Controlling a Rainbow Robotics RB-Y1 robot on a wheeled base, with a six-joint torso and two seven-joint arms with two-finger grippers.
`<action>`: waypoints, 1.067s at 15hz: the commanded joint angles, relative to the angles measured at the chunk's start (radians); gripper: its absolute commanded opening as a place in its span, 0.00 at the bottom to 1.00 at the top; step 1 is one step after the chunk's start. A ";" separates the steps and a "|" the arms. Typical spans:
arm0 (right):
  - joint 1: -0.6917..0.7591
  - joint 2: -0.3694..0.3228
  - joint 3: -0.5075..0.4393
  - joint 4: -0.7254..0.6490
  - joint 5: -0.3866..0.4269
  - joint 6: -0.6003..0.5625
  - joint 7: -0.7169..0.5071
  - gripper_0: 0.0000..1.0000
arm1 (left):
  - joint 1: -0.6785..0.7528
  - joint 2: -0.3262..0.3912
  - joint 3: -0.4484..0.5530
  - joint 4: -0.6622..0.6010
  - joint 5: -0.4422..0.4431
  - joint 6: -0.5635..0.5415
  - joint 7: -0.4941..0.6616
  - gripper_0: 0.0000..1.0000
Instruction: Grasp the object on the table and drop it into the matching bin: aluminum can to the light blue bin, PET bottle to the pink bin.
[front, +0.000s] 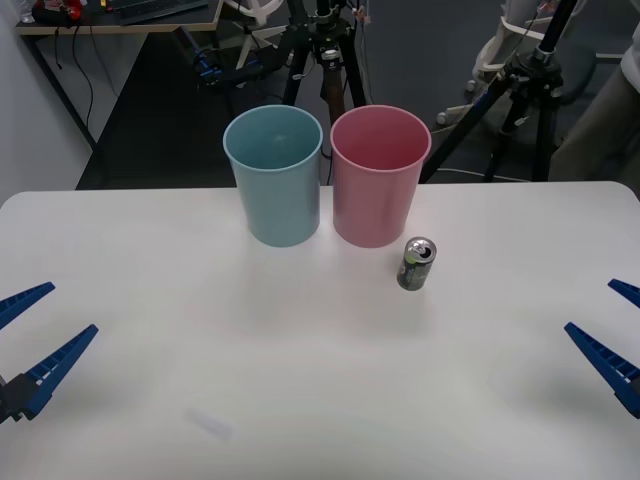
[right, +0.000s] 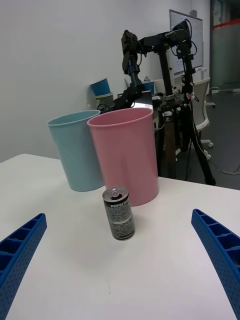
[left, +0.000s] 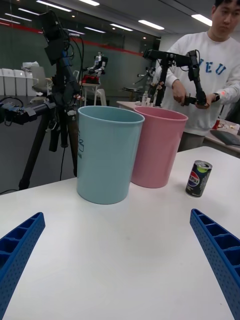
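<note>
Smooth white table (front: 300, 400), upright aluminum can (front: 416, 264)

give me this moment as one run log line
phase: pre-grasp | aluminum can upright on table, before pink bin | light blue bin | left gripper open | right gripper open

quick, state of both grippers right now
Left gripper: open, holding nothing, high over the table's left edge.
Right gripper: open, holding nothing, at the right edge, apart from the aluminum can.
</note>
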 joint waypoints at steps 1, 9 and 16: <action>0.008 0.026 0.013 0.026 0.019 0.005 0.000 1.00 | 0.000 0.000 0.000 0.000 0.000 0.000 0.000 1.00; 0.002 0.012 0.076 0.029 0.072 0.054 0.018 1.00 | 0.000 0.000 0.000 0.000 0.000 0.000 0.000 1.00; -0.005 0.013 0.217 0.027 0.086 0.235 0.178 1.00 | 0.000 0.000 0.000 0.000 0.000 0.000 0.000 1.00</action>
